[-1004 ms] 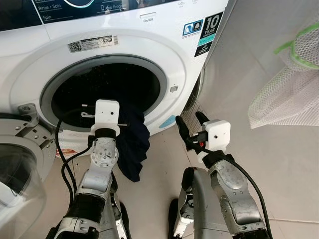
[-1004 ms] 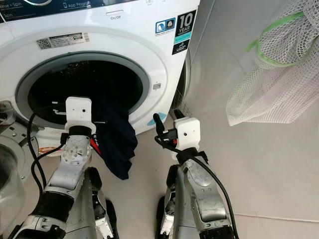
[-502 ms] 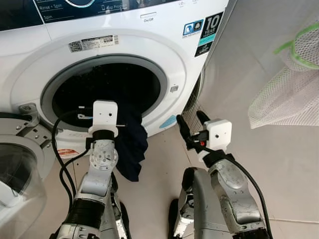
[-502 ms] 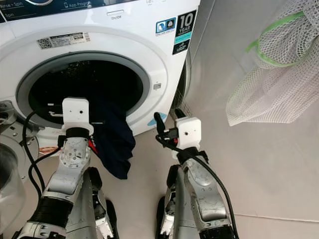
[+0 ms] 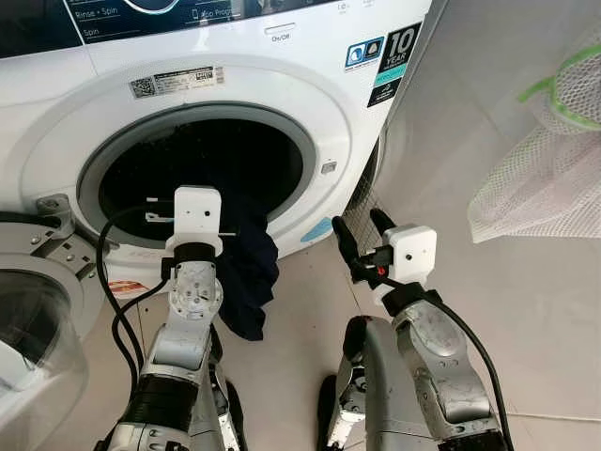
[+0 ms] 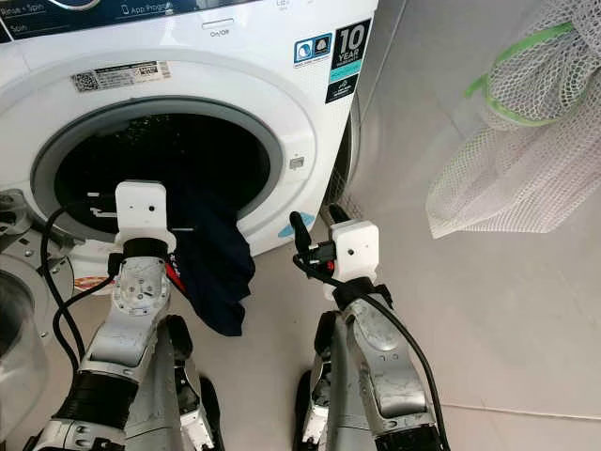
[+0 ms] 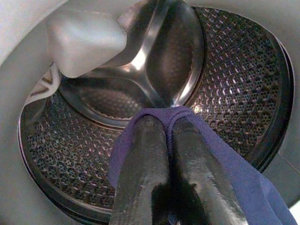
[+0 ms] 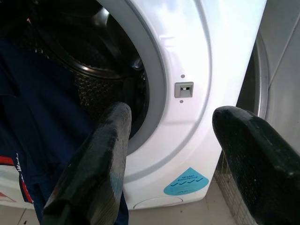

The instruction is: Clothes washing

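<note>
A white front-loading washing machine stands before me with its round drum opening uncovered. A dark navy garment hangs out over the lower rim toward the floor. My left gripper is at the mouth of the drum, shut on a fold of the navy garment, with the perforated steel drum beyond it. My right gripper is open and holds nothing. It hovers low in front of the machine's lower right, close to the door latch.
The machine's glass door stands swung open at the left. A white mesh laundry bag with a green band hangs at the right. Pale floor tiles spread to the right of my arms.
My left gripper has shifted slightly left at the drum mouth with the garment, whose hanging end sits a little higher. The right arm has hardly moved.
</note>
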